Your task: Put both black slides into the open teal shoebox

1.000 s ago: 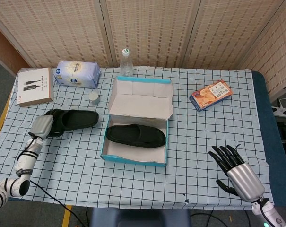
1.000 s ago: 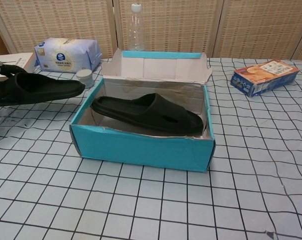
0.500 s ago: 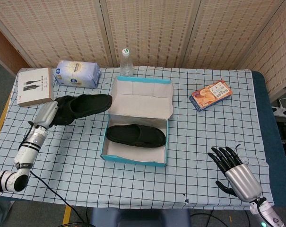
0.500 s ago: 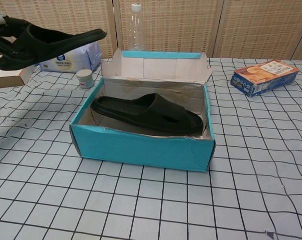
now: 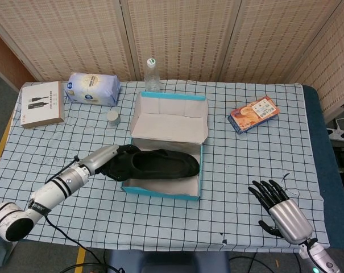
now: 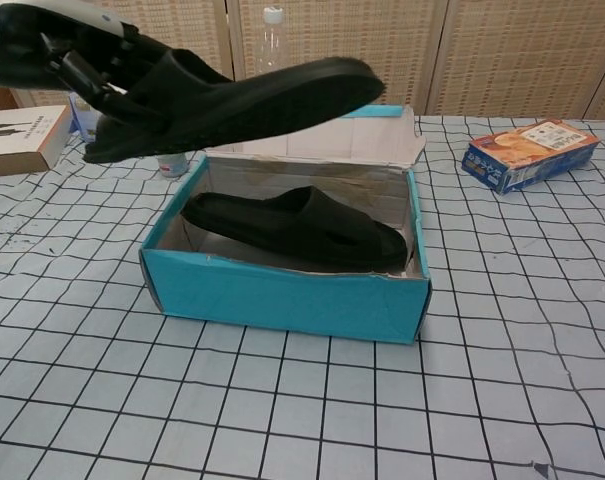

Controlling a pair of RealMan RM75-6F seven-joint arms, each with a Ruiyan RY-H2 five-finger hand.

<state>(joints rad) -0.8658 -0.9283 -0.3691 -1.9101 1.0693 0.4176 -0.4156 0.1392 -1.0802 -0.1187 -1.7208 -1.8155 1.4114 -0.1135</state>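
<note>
Second slide hangs over the open box

The left hand (image 6: 77, 55) grips the second black slide (image 6: 237, 100) above the teal shoebox (image 6: 282, 290), lengthways over its boxed mate (image 6: 297, 228); the right hand (image 5: 280, 205) idles, fingers spread.

Tablecloth (image 5: 160, 222): pale blue-white, black grid lines.
Shoebox (image 6: 282, 295): teal outside and along the lid edge, plain off-white card inside.
Slide in the box (image 6: 302, 230): matte black.
Slide held above the box (image 6: 242, 105): matte black.
Left hand (image 5: 99, 159): silver-grey, on a white forearm with black bands.
Right hand (image 5: 280, 205): black fingers, silver-grey back.
Snack box (image 5: 254, 114): orange and blue, printed with a food picture.
Soft pack (image 5: 93, 89): white and pale blue, with a blue round mark.
Flat carton (image 5: 42, 103): white face with black print, reddish-brown edges.
Bottle (image 5: 152, 74): clear, white cap.
Small jar (image 5: 112, 117): whitish.
Screen behind (image 5: 177, 34): woven tan, lighter frames.
</note>
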